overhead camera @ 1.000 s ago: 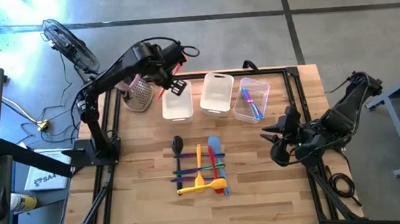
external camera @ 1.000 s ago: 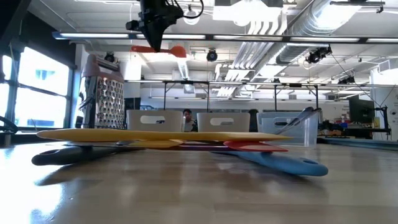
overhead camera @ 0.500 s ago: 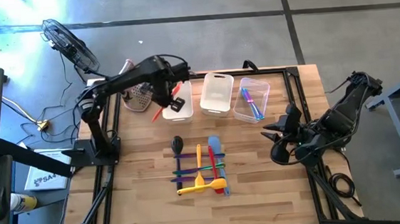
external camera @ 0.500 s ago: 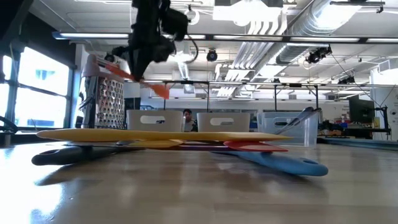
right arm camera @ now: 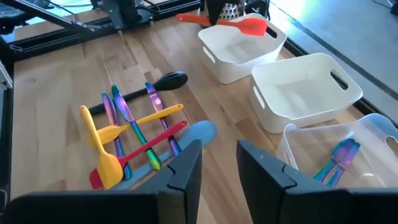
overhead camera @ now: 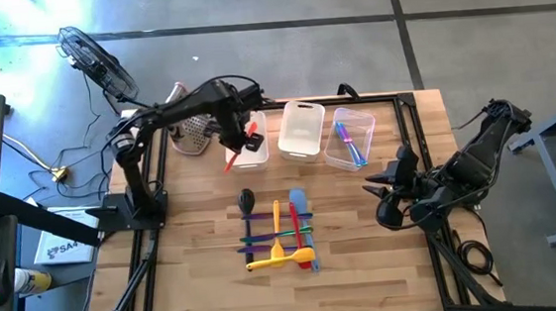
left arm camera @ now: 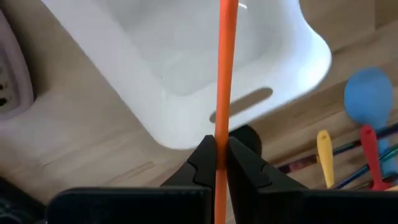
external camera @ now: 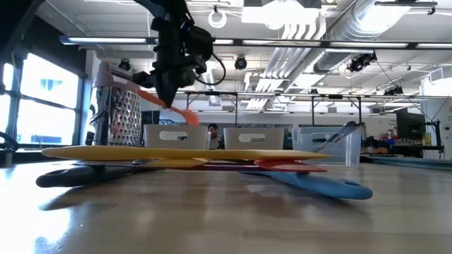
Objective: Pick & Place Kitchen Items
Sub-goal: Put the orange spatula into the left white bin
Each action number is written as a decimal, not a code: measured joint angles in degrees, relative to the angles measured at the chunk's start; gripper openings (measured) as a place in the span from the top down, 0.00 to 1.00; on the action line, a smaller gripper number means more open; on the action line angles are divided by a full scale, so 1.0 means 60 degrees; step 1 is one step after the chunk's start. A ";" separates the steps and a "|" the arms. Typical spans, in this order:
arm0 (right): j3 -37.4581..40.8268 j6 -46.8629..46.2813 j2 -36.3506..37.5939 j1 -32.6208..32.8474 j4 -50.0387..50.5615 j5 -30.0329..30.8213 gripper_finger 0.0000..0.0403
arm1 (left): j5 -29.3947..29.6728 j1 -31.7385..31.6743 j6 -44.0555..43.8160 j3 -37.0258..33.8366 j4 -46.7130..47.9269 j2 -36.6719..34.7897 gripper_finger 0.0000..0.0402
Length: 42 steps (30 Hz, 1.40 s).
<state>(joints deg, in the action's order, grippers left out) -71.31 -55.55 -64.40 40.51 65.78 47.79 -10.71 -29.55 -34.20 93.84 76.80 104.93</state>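
My left gripper (overhead camera: 238, 142) is shut on an orange spatula (right arm camera: 230, 23), over the near end of the left white bin (overhead camera: 248, 141). It also shows in the low view (external camera: 169, 90) and in its own wrist view (left arm camera: 222, 163). Several coloured utensils (overhead camera: 279, 232) lie in a loose pile on the table's middle, with a dark spoon (overhead camera: 247, 200) at its far left. My right gripper (right arm camera: 219, 152) is open and empty at the table's right (overhead camera: 380, 185), apart from the pile. My left gripper pinches the orange spatula's slim handle (left arm camera: 222, 127) between its two fingers, about midway along it. The fingers (left arm camera: 204, 158) come from above and lie across the handle. The spatula is lifted clear over the left bin and tilted, its head (external camera: 191, 116) lower than its handle end (external camera: 138, 93).
A middle bin (overhead camera: 301, 129) and a right bin (overhead camera: 348, 140) holding blue and purple utensils stand beside the left one. A metal grater with a pink handle (overhead camera: 192, 132) stands left of the bins. Bare wood (overhead camera: 187, 262) lies near and left of the pile.
My left gripper has come down toward the left bin and turned, still shut on the orange spatula. The spatula was level high above the table; it now sits lower and slants, head down.
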 joint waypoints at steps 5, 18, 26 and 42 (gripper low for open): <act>0.0000 -0.0066 -0.0004 0.0000 -0.0009 -0.0214 0.77 | -0.0372 -0.0078 0.0107 0.0000 -0.0145 0.0330 0.97; 0.0000 -0.0235 -0.0007 0.0000 -0.0018 -0.0211 0.77 | -0.0455 -0.0257 0.0412 0.0000 -0.0505 0.0670 0.97; 0.0000 -0.0313 -0.0007 0.0000 -0.0081 -0.0207 0.77 | -0.0382 -0.0506 0.0412 0.0000 -0.0729 0.0674 0.92; 0.0000 -0.0473 -0.0007 0.0000 -0.0088 0.0033 0.77 | 0.0133 -0.0511 0.0950 0.0000 -0.1035 0.0674 0.90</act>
<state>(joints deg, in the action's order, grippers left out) -71.31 -58.39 -64.45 40.51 65.25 47.99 -9.91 -32.62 -28.49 93.84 70.59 108.97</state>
